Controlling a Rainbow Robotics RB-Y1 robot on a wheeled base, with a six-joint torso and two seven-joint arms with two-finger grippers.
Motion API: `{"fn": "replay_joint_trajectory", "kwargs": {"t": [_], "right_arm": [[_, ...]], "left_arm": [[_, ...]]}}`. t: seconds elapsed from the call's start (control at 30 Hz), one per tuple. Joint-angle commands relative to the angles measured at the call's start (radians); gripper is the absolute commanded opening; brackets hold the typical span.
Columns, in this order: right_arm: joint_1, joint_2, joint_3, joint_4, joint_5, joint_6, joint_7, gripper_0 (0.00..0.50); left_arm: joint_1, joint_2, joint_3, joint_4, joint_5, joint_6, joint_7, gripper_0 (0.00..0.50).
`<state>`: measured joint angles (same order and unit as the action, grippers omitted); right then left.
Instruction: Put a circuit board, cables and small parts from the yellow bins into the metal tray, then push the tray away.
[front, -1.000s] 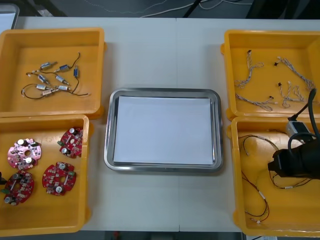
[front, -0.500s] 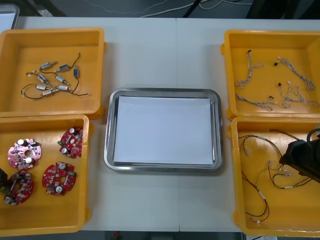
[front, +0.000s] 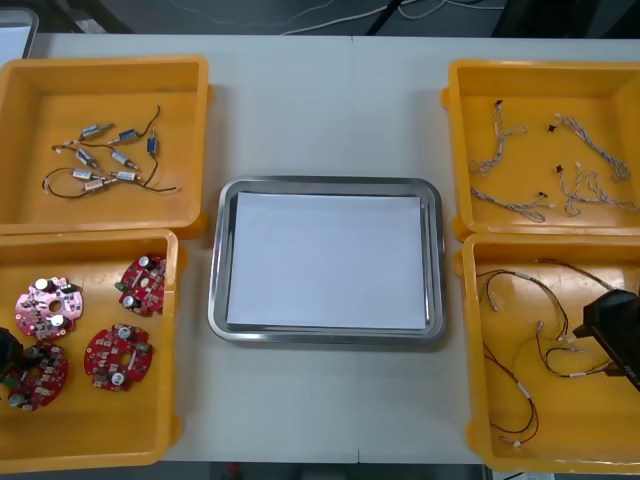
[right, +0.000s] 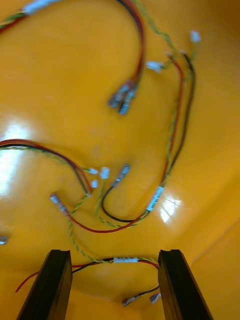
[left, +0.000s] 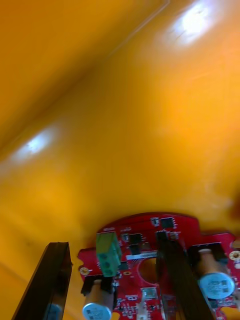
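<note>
Left of the metal tray (front: 325, 183), the left gripper (left: 112, 247) stands spread across a circuit board (left: 150, 225); closing there could snag its components. Right of the tray, the right gripper (right: 114, 255) hangs open over tangled red and yellow cables (right: 170, 135), and might lift several.

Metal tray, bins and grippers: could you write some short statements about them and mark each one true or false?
The metal tray holds nothing yet. True.
The right gripper is shut on a cable. False: it is open above the red and yellow cables.
Four circuit boards lie in the near left bin. True.
The left gripper is over the metal tray. False: it is open above one of the circuit boards.
</note>
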<state>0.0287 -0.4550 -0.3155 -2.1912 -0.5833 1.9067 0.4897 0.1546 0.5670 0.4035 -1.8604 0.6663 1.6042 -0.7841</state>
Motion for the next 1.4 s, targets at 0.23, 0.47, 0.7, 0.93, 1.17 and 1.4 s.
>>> {"fn": "replay_joint_trajectory", "kwargs": {"t": [0.23, 0.47, 0.7, 0.93, 1.17, 1.4], "right_arm": [[0.099, -0.037, -0.020, -0.016, 0.005, -0.071, -0.086, 0.500], [0.100, -0.034, -0.002, 0.056, 0.010, -0.137, -0.086, 0.500], [0.114, -0.019, 0.013, 0.080, 0.025, -0.167, -0.091, 0.500], [0.134, -0.007, 0.033, 0.082, 0.040, -0.192, -0.092, 0.500], [0.166, -0.004, 0.072, 0.091, 0.049, -0.255, -0.102, 0.500], [0.168, -0.004, 0.098, 0.133, 0.062, -0.302, -0.103, 0.500]], "left_arm": [[-0.029, -0.013, -0.008, -0.002, -0.022, 0.010, 0.066, 0.303], [-0.021, -0.013, -0.008, -0.002, -0.034, 0.010, 0.065, 0.135], [-0.015, -0.013, -0.008, 0.000, -0.042, 0.008, 0.059, 0.000], [-0.017, -0.013, 0.009, -0.002, -0.031, 0.017, 0.045, 0.000], [-0.036, 0.010, 0.060, -0.043, -0.011, 0.112, 0.020, 0.000], [-0.052, 0.039, 0.090, -0.114, 0.012, 0.197, 0.017, 0.000]]}}
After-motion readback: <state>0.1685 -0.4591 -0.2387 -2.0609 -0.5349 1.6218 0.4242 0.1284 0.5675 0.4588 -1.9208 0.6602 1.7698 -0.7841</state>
